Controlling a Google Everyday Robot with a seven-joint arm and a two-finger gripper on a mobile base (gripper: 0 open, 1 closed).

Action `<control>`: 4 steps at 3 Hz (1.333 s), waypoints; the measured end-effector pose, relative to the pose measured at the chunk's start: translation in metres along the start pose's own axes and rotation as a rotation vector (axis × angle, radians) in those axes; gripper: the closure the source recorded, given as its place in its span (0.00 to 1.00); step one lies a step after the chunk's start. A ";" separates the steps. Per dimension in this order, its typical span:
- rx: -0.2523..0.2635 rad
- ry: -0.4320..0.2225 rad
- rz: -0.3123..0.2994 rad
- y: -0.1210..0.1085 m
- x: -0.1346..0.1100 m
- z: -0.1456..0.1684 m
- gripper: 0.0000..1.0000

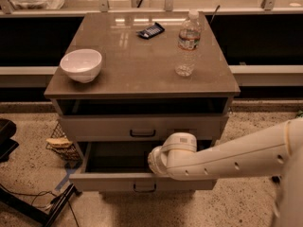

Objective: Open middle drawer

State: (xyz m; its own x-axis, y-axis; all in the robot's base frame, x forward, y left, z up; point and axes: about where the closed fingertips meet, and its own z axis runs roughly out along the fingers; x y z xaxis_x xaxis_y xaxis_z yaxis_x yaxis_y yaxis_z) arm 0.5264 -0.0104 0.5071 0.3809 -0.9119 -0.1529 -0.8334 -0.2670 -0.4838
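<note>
The one camera looks steeply down from in front of and above the cabinet (94,126), fairly near, with the tabletop (142,65) filling the upper half and the arm (236,155) entering lower right, its gripper (154,161) at lower centre.

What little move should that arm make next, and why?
Probably lower the tool a little into the drawer. The middle drawer already stands pulled well out, its inside showing, and the tool hangs over it, behind its handle.
</note>
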 end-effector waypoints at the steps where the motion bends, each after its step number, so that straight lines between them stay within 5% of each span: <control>1: -0.034 0.004 0.042 0.006 0.017 0.029 1.00; 3: -0.052 -0.004 0.064 0.008 0.020 0.043 1.00; 4: -0.102 -0.012 0.080 0.024 0.021 0.060 1.00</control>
State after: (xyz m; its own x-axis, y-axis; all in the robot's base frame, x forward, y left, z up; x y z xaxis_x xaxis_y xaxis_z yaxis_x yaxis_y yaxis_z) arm 0.5384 -0.0168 0.4404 0.3156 -0.9280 -0.1979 -0.8975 -0.2242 -0.3798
